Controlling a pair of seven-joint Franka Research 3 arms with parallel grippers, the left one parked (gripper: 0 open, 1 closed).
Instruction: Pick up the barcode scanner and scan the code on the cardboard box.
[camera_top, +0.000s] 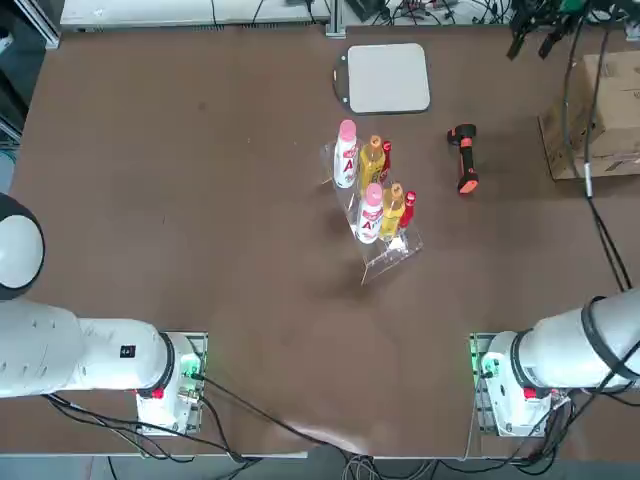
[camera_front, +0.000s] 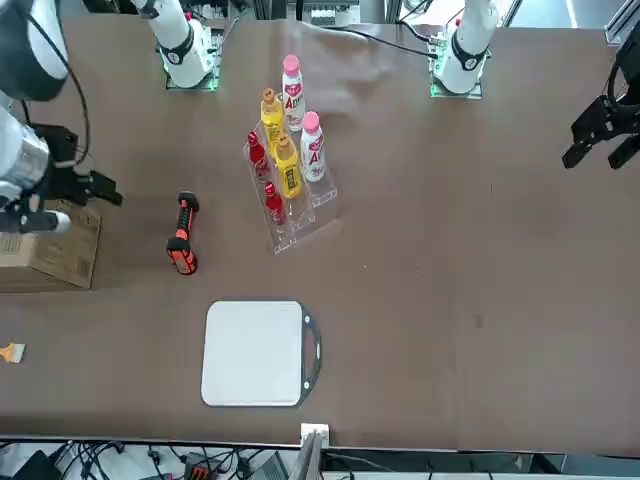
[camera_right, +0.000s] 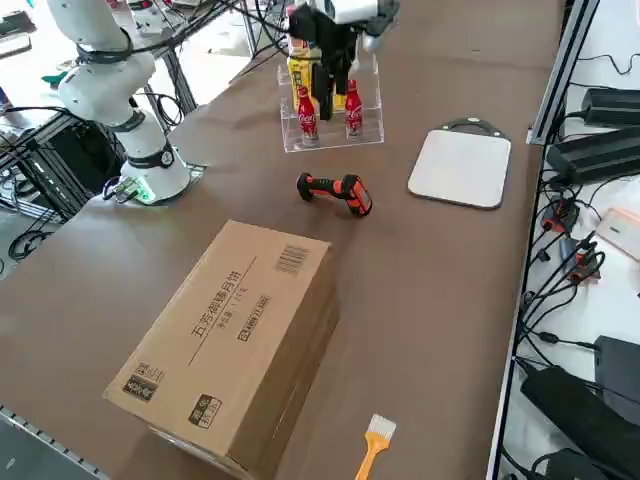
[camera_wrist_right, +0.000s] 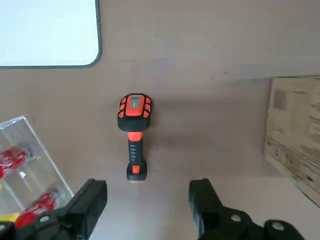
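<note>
The barcode scanner (camera_top: 463, 158), black with orange-red trim, lies on its side on the brown table right of the bottle rack; it also shows as the scanner (camera_right: 336, 190) (camera_front: 182, 233). The cardboard box (camera_right: 235, 330) rests closed at the table's right edge, its barcode label facing up, and appears as the box (camera_top: 600, 115) (camera_front: 45, 245). My right gripper (camera_wrist_right: 148, 200) hangs high above the table, open, with nothing between its fingers. The scanner (camera_wrist_right: 134, 127) lies below and ahead of it, the box (camera_wrist_right: 295, 135) off to one side. From the side the gripper (camera_right: 330, 55) is up in the air.
A clear rack of red-capped, yellow and pink-capped bottles (camera_top: 372, 190) stands mid-table, left of the scanner. A grey square pad (camera_top: 388, 78) lies toward the table's far edge. An orange brush (camera_right: 372, 445) lies past the box near the table edge. Cables hang off the right arm.
</note>
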